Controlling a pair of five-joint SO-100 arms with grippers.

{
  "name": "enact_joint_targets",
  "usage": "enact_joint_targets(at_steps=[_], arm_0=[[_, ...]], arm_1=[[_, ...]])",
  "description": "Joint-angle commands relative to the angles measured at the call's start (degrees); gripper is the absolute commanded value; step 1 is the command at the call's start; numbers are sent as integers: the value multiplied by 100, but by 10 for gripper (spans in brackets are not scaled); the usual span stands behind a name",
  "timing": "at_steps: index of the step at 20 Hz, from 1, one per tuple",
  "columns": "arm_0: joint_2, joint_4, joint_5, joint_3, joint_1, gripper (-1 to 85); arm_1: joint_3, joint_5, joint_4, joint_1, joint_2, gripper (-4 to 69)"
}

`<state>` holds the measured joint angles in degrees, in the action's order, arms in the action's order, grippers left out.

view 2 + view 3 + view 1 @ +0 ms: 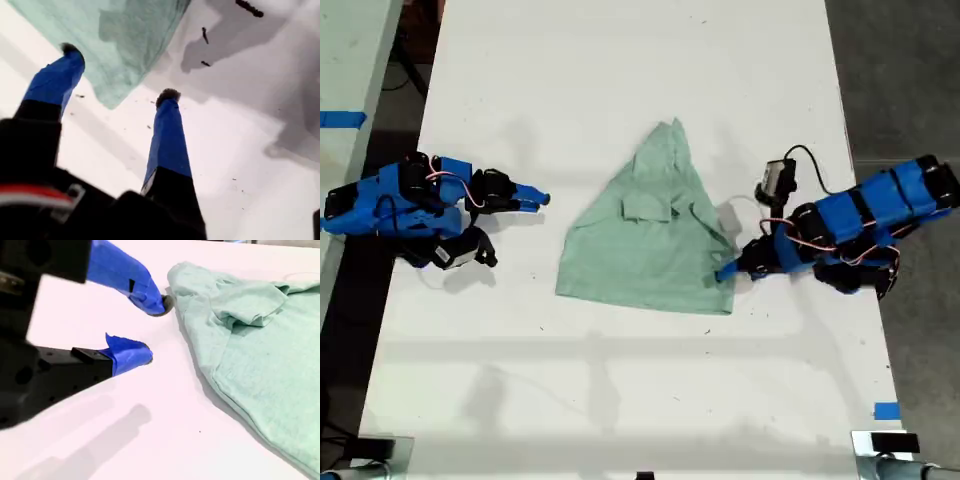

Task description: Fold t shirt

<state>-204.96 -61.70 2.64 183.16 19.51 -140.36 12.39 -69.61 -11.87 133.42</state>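
Both grippers released: my first gripper [117, 72] straddles a corner of the pale mint-green cloth t shirt [655, 235], partly folded mid white worktop [620, 400]; my second gripper [155, 327] sits beside it, apart.

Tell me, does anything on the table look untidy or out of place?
Yes. The t shirt lies bunched into a rough triangle at the middle of the table, both sleeves folded inward, edges uneven. Nothing looks spilled or damaged.

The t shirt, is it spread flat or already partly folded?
Partly folded. The t shirt lies on the table with both sleeves turned in over the middle, narrowing to a point at the collar. Neither gripper holds it.
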Motion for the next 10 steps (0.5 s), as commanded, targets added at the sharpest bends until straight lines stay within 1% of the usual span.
enact_joint_targets(at_steps=[1, 2, 3, 4, 5, 8, 10], arm_0=[[-26, 0, 44, 62, -53, 121], [-26, 0, 44, 62, -53, 121], [-26, 0, 44, 62, -53, 121], [-26, 0, 44, 62, -53, 121], [-26, 0, 44, 62, -53, 121], [-26, 0, 44, 62, -53, 121], [-26, 0, 44, 62, -53, 121]], arm_1=[[-44, -97, 703, 378, -404, 248], [-343, -272, 1002, 642, -308, 222], [-527, -334, 1160, 800, -229, 157], [-580, -343, 1187, 888, -185, 74], [-606, -422, 1239, 967, -176, 15], [-642, -642, 1512, 1125, -290, 15], [-554, -650, 1389, 1187, -369, 14]])
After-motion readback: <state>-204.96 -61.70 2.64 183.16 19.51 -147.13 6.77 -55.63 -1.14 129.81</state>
